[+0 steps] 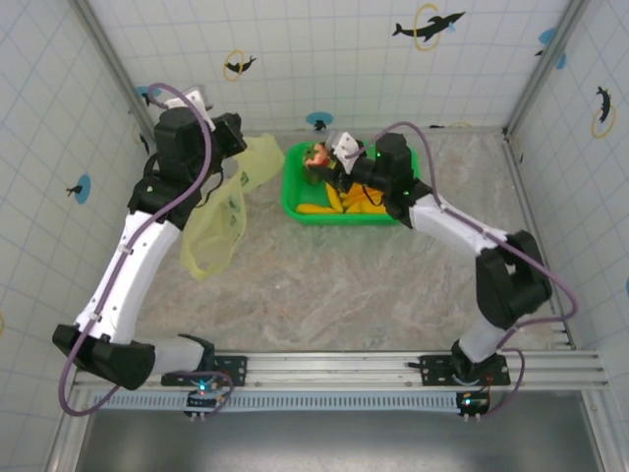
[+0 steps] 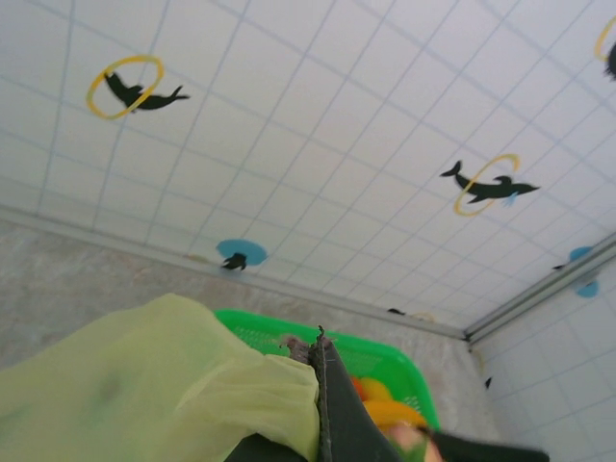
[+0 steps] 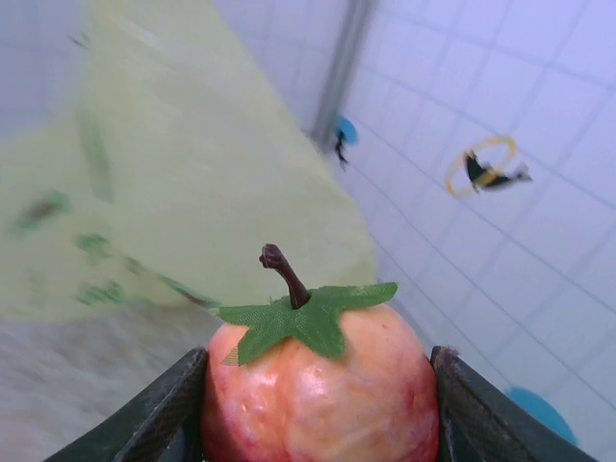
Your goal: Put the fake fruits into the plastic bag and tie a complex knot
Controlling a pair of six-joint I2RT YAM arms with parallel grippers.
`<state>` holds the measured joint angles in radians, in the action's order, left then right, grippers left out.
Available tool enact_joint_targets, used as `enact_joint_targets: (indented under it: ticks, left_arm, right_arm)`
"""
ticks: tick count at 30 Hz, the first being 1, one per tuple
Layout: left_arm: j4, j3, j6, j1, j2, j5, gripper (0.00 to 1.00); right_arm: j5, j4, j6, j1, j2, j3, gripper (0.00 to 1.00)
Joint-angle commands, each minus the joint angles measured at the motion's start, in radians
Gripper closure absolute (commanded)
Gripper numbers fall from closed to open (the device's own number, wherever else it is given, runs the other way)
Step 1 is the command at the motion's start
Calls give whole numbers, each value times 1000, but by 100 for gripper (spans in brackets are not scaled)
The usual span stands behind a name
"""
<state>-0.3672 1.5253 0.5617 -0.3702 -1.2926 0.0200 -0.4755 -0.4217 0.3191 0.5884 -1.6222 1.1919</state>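
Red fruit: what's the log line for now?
left gripper: shut on plastic bag | right gripper: shut on red fruit, over green basket | yellow fruits: in basket

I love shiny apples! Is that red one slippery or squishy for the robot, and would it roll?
Probably slippery: the apple has glossy skin. It seems firm, since it looks fully round even where the right end effector pinches it. Being round, it would likely roll if put down.
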Motion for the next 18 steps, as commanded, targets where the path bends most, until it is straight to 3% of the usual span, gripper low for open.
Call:
enact_joint_targets:
  ticks: [1, 7, 12, 18]
  left_arm:
    - [32, 69, 19, -14, -13, -46, 100]
    - [24, 128, -6, -47, -9, -29, 100]
    - [22, 129, -2, -112, 15, -1, 100]
    - [6, 148, 3, -132, 60, 9, 100]
  right_arm:
    - [-80, -62, -201, 103, 94, -87, 46]
    - [-26, -57, -402, 293, 172, -79, 46]
    - [25, -42, -512, 413, 118, 17, 47]
    - [296, 145, -445, 410, 53, 73, 49]
